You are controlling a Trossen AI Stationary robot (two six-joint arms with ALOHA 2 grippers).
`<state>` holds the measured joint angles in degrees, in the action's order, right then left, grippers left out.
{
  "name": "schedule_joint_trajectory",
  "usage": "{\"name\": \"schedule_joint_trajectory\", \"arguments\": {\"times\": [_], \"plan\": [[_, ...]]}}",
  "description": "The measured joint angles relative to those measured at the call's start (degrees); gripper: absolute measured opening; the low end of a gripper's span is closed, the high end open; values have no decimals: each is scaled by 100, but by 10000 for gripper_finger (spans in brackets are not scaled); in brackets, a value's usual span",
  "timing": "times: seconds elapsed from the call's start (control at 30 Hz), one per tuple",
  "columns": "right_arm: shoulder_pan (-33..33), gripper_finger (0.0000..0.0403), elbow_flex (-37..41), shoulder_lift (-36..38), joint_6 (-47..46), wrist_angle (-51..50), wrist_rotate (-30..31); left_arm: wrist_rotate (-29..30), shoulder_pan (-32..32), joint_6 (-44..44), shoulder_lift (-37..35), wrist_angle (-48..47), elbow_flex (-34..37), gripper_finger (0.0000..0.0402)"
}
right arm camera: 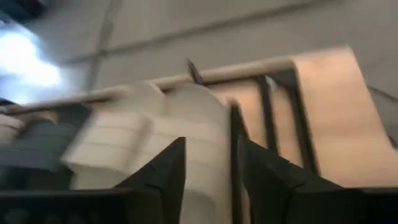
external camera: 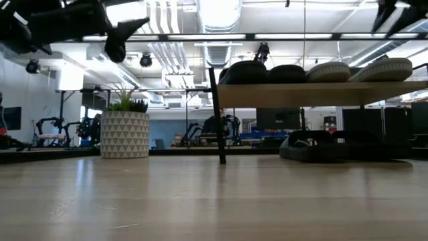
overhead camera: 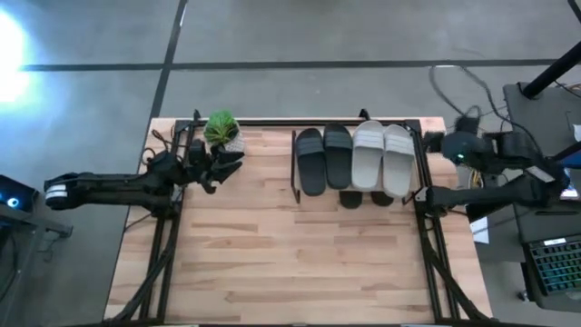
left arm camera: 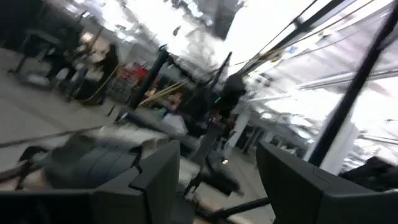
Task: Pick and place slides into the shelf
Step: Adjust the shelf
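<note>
The shelf (overhead camera: 358, 127) is standing at the far right of the tabletop (overhead camera: 290, 263). Four slides are lying side by side on its board: a black pair (overhead camera: 324, 157) on the left arm's side and a light grey pair (overhead camera: 383, 156) on the right arm's side, touching one another. In the low view, a further black pair (external camera: 319, 146) is lying on the tabletop beneath the shelf board, partly shadowed.

A potted plant (overhead camera: 222, 130) in a patterned white pot is standing at the far left of the tabletop, well apart from the shelf.

The left gripper (overhead camera: 221, 164) is hanging above the tabletop just beside the plant, pointing toward the shelf. Its fingers (left arm camera: 155, 177) are standing spread, with nothing between them.

The right gripper (overhead camera: 436, 135) is positioned at the shelf's right end, near the outer grey slide. In the right wrist view its fingers (right arm camera: 168, 171) are showing a gap between them, and the grey slides are lying beyond; the fingers are gripping nothing. The view is blurred, so contact with the shelf frame cannot be determined.
</note>
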<state>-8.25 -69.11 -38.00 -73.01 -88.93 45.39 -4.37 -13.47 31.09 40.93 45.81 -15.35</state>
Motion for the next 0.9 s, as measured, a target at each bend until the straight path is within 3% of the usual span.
{"name": "schedule_joint_trajectory", "arguments": {"times": [0.17, 0.3, 0.53, 0.7, 0.9], "plan": [[-1286, 99, 440, -38, 262, -119, -1499, -150, 1, 0, -41, 27, -128, 199], [-1946, 61, 974, -70, 393, -110, -1980, -232, -2, 0, -78, 26, -162, 199], [-2420, 14, 1644, -89, 327, -106, -1859, -429, -2, 0, -100, -23, -105, 199], [-2443, 9, 1823, -232, 324, -16, -2001, -611, 2, 4, 38, -34, -51, 199], [-2443, 8, 1937, -480, 717, 763, -2394, -628, 0, 9, 219, -31, -37, 199]]}}
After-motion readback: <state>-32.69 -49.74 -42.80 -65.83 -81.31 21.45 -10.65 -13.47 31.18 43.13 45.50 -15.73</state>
